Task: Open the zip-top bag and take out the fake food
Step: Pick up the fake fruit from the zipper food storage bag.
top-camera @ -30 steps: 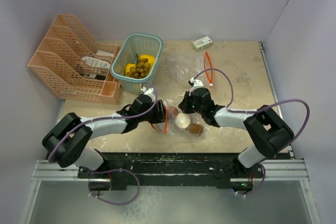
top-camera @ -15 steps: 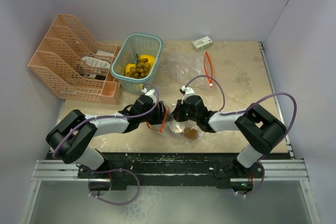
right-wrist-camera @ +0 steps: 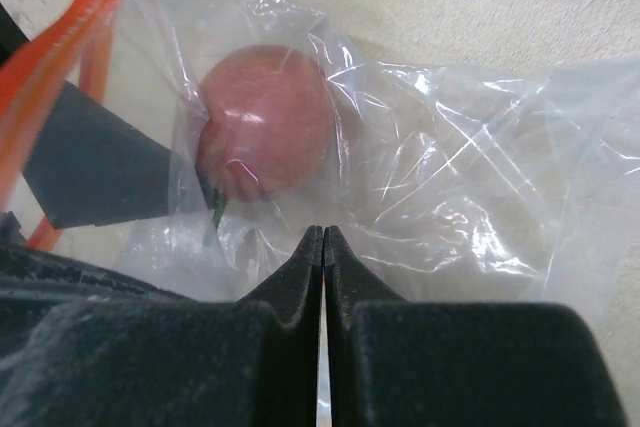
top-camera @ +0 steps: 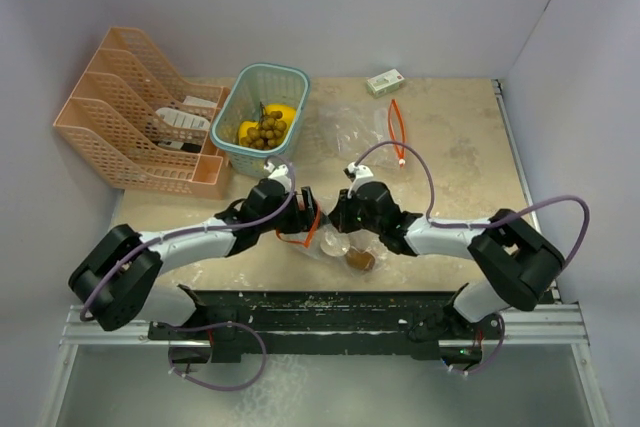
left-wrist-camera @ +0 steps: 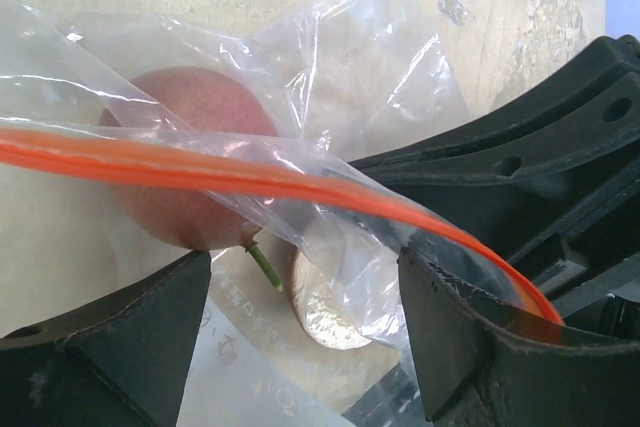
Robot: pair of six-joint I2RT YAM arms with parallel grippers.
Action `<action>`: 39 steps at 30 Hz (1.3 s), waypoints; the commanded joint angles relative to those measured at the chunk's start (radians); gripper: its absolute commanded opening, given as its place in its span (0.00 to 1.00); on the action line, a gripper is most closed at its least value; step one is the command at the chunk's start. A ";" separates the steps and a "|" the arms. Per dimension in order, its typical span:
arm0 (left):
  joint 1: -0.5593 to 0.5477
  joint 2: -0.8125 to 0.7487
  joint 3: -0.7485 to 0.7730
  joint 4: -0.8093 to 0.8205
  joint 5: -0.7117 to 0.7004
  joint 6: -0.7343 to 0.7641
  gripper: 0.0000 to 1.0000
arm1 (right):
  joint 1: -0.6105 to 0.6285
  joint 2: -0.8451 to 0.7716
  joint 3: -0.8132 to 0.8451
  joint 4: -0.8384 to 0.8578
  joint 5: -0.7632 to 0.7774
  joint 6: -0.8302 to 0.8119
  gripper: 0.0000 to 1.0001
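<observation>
holding my left gripper (left-wrist-camera: 305, 267) wide open around the bag's (left-wrist-camera: 380, 67) orange zip (left-wrist-camera: 250, 182), gripping nothing, near the table's middle. my right gripper (right-wrist-camera: 322, 237) is sitting clenched at the film, just right. apple (right-wrist-camera: 265, 122), beige piece (top-camera: 333, 242) and brown piece (top-camera: 360, 260) are lying inside; grapes (top-camera: 268, 129) are lying in the far-left basket (top-camera: 272, 71).

I take the teal mesh basket (top-camera: 273, 68) as my mark on the beige marbled table (top-camera: 460, 152). Just left of the basket stands a peach slotted file rack (top-camera: 120, 112), with something white and dark tucked in one slot. Well to the basket's right, by the back wall, I see a small white-green box (top-camera: 385, 81). Just in front of the box, nearer me, lies a thin orange strip (top-camera: 397, 132).
</observation>
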 commanded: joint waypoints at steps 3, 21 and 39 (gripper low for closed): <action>0.009 -0.143 -0.010 -0.120 -0.101 0.064 0.78 | 0.009 -0.118 0.049 -0.104 0.094 -0.029 0.00; 0.026 -0.171 -0.011 -0.135 -0.146 0.043 0.60 | 0.010 -0.128 0.129 -0.148 0.110 -0.033 0.00; 0.030 -0.085 0.034 -0.112 -0.160 0.055 0.62 | 0.015 0.036 0.152 -0.066 0.072 -0.021 0.00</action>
